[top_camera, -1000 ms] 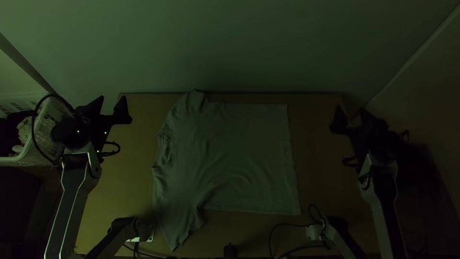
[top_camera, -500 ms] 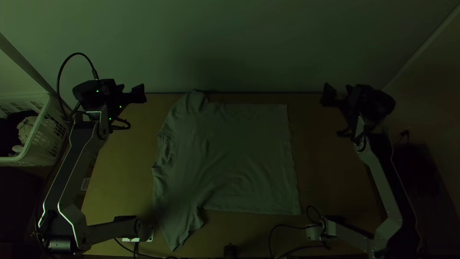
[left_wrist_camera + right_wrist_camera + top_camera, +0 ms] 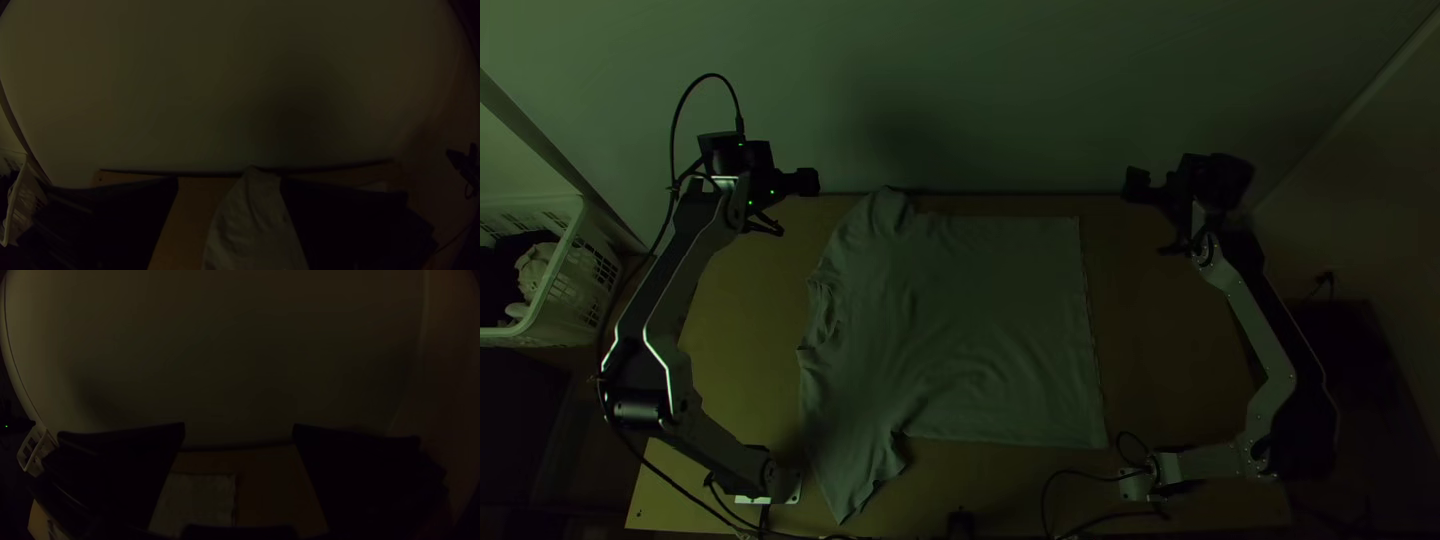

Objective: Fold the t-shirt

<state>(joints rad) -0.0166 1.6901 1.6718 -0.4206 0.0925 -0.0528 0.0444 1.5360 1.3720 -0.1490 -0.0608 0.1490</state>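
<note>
Both arms bend up along the table's sides, their open grippers apart over its far edge.
The left gripper is just beside the t-shirt's far sleeve, the right gripper farther from the cloth; both have fingers spread wide, gripping nothing. The t-shirt lies spread and lightly wrinkled mid-table, collar toward the left arm, which stands between it and a white basket. A black cable loops near the hem.
</note>
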